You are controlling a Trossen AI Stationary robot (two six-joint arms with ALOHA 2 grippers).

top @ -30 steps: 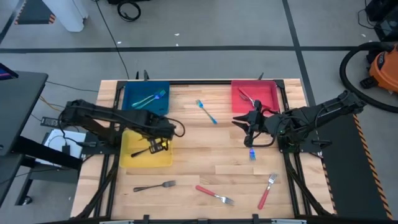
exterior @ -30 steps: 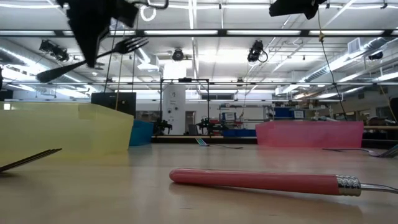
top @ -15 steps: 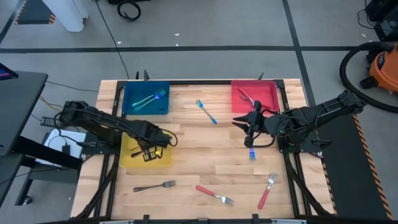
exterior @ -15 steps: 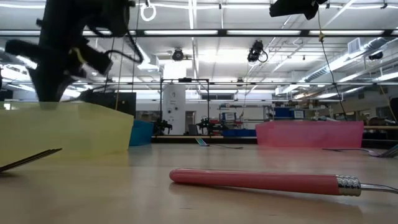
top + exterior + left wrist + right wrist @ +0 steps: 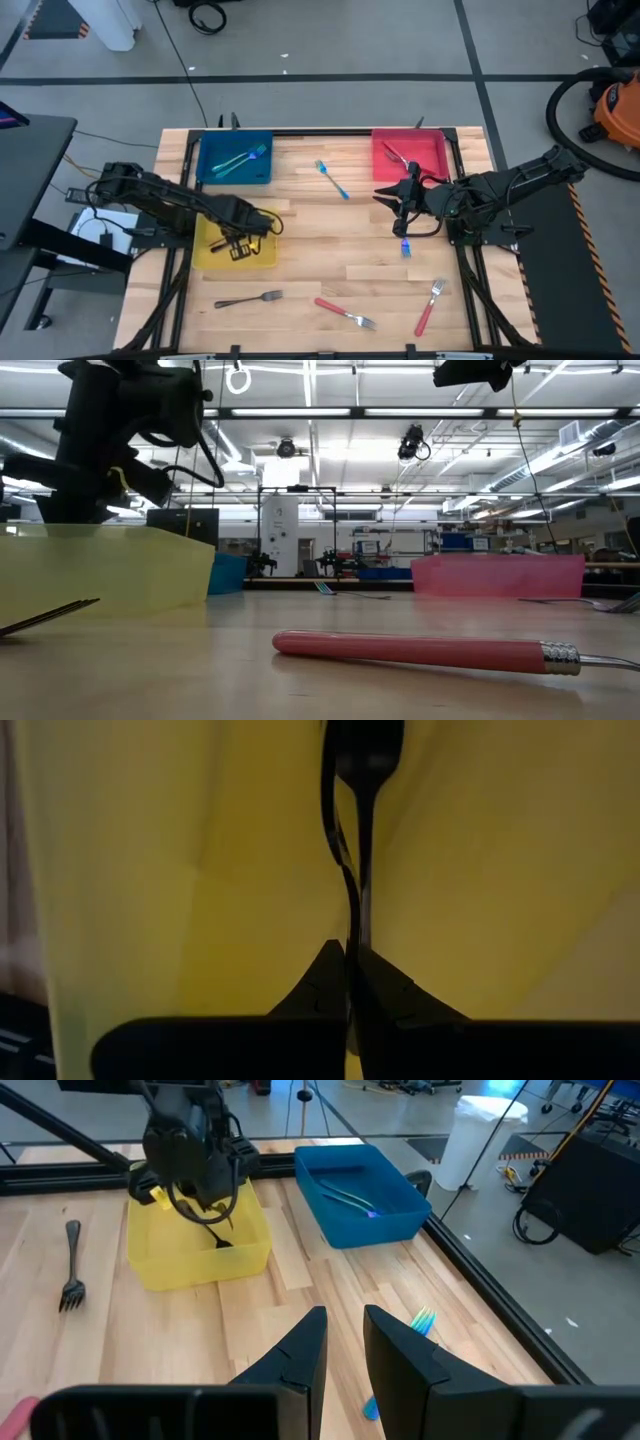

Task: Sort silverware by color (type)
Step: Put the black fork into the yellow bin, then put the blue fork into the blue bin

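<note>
**Black fork lowered into the yellow tray**

The left claw point(image 5: 240, 243) is down inside the yellow tray point(image 5: 210, 258), its fingers pressed together on the thin handle of a black fork point(image 5: 357, 840). In the left wrist view the fork runs straight out ahead of the claw, head farthest away, with yellow tray floor and walls all around it. Held around the middle and pointed into the tray, the fork looks ready to be let go there, so yellow seems to be the home for black handles. Whether the fork head already touches the tray floor cannot be told.

The right claw point(image 5: 405, 205) hangs over the worktop point(image 5: 330, 225) just in front of the red tray point(image 5: 435, 170), its fingers a little apart with nothing between them. A blue fork point(image 5: 406, 247) lies just below it, and looks like its likely next pick.

The silverware on the worktop lies well away from the left claw: a second black fork point(image 5: 250, 299) on the worktop beyond the yellow tray's near edge, two red forks point(image 5: 345, 313) point(image 5: 429, 306) farther toward the right arm, and another blue fork point(image 5: 332, 180) between the blue tray point(image 5: 262, 175) and the red one. Forks already lie in the blue tray and in the red tray. Nothing crowds the left claw except another black utensil beside the held fork and the tray walls, which it must clear when rising.
</note>
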